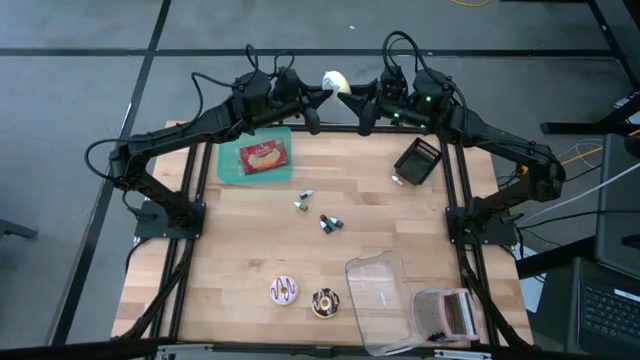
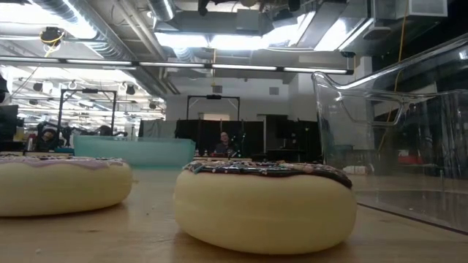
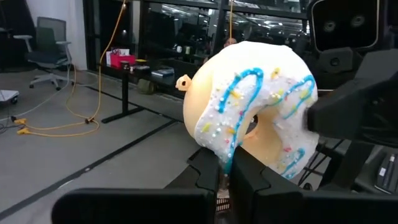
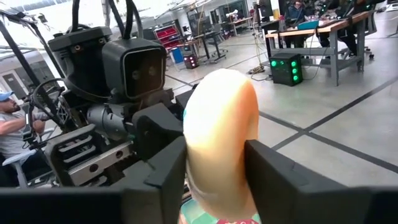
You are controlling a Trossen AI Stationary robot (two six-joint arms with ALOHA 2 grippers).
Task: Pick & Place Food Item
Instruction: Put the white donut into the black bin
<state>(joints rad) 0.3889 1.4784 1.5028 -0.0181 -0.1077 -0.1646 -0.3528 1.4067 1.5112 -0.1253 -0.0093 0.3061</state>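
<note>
Mid-air handover above the far edge of the desk (image 1: 330, 210). White doughnut with blue icing (image 1: 334, 80) held up between the two arms, well clear of the wood. Left claw (image 1: 318, 92) pinched narrow on the doughnut's rim from the left, ring standing on edge. Right claw (image 1: 350, 96) straddling the same doughnut from the opposite side, one finger on each flat face, touching or just about; grip not yet judged firm. Doughnut's flat faces turned toward the right claw's fingers (image 4: 268, 174), its edge toward the wrist camera. Both claws equally near, facing each other across it. Teal tray (image 1: 232, 172) with a packaged snack just beside the left arm; clear bin (image 1: 375, 300) at the near edge, nearer the right arm. Likely next: right closes, left lets go.
</note>
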